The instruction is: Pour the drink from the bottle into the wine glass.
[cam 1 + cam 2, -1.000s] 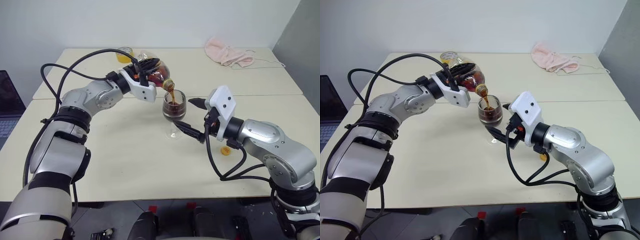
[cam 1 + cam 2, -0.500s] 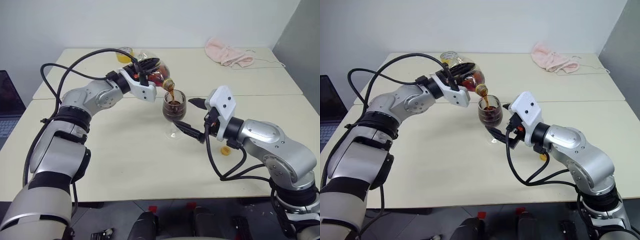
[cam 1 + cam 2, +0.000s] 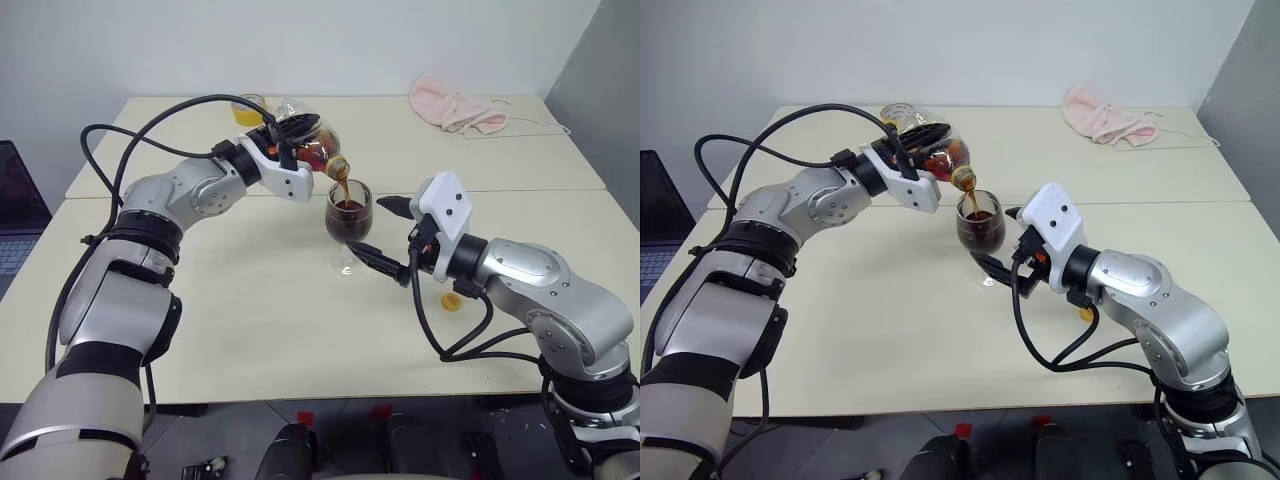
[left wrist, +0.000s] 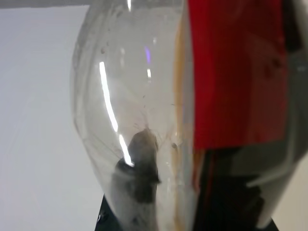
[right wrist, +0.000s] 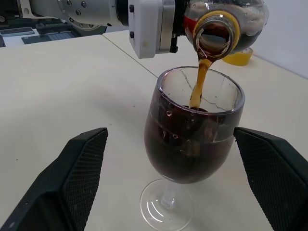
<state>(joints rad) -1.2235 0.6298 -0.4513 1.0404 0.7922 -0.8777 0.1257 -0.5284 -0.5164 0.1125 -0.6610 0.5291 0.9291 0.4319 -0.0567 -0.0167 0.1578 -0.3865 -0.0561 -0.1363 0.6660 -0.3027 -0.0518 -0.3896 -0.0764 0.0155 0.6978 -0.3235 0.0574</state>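
The left gripper [image 3: 293,155] is clamping the tilted bottle [image 3: 312,148], its mouth just above the wine glass [image 3: 348,215], streaming cola [image 5: 198,89]; the right gripper [image 5: 180,180] is straddling the glass, jaws wide.

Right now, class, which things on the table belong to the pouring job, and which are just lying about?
Job: bottle, drink, wine glass, left claw, right claw.
Lying about: pink cloth, yellow cap, yellow roll, laptop.

Left pincer [image 3: 300,150] partly hides bottle [image 3: 318,150].
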